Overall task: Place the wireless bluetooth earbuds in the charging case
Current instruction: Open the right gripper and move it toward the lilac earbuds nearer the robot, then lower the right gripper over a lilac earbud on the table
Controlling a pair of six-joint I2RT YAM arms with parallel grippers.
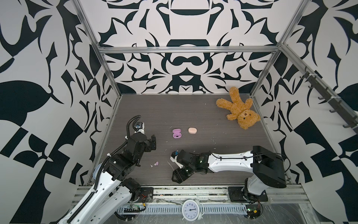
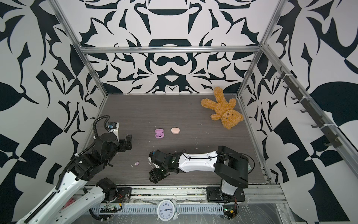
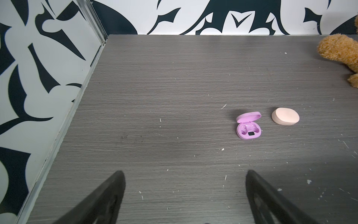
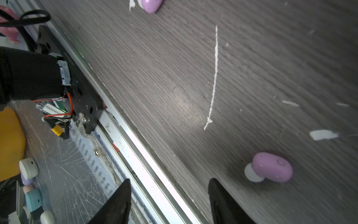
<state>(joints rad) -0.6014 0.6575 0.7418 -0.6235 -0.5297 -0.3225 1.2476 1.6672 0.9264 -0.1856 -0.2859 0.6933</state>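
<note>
At six o'clock, off the near edge of the grey table [image 1: 193, 108], a white alarm clock [image 1: 190, 210] lies by the rail; just beyond it the right gripper [image 4: 169, 180] points down at the table's near rim, jaws standing apart with nothing between them; a lilac earbud [image 4: 271, 167] rests on the wood just beside one finger [image 4: 220, 201], outside the gap; both top views hide it. At ten o'clock from that gripper a second lilac earbud [image 1: 157, 163] lies alone on the table, a white scrap [image 1: 151, 165] just beside it at nine o'clock; a thin white strip [image 4: 214, 77] lies between the two buds. At twelve o'clock from the second bud the left gripper [image 3: 185, 171] hangs over the table, jaws spread wide and empty; toward two o'clock from it sits the lilac charging case [image 1: 176, 133], lid raised; the peach charging case [image 1: 192, 130], closed, lies near it at three o'clock, not touching; far off at two o'clock a brown teddy bear [image 1: 240, 110] sprawls in the far right corner.
</note>
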